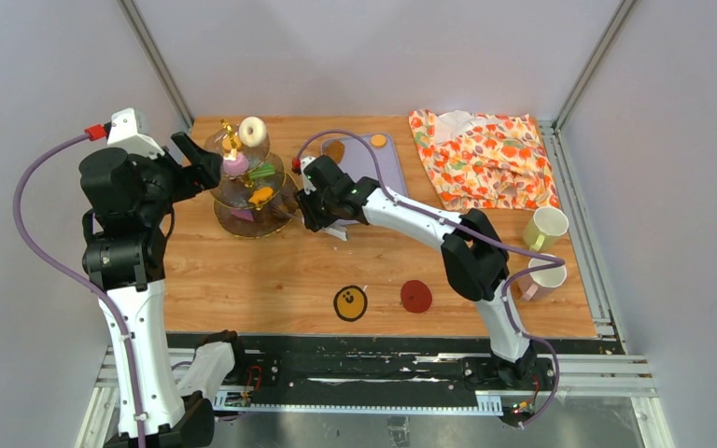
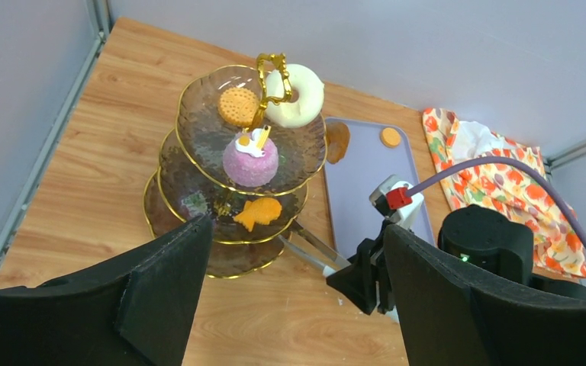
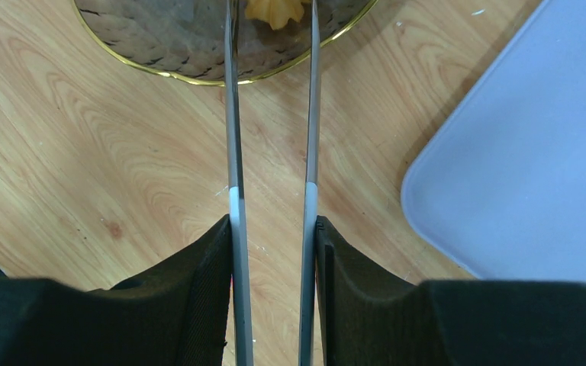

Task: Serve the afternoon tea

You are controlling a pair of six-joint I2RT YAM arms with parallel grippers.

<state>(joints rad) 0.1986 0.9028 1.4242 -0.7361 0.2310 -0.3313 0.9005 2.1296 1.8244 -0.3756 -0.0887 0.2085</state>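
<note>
Right wrist view: stand plate and orange pastry cut by top edge; tongs tips run out past same edge; lilac tray cut at right. Left wrist view: bottom tier partly behind finger of left gripper; items under upper plates indistinct; floral cloth partly behind right arm. Top view: right gripper fingertips not discernible.
</note>
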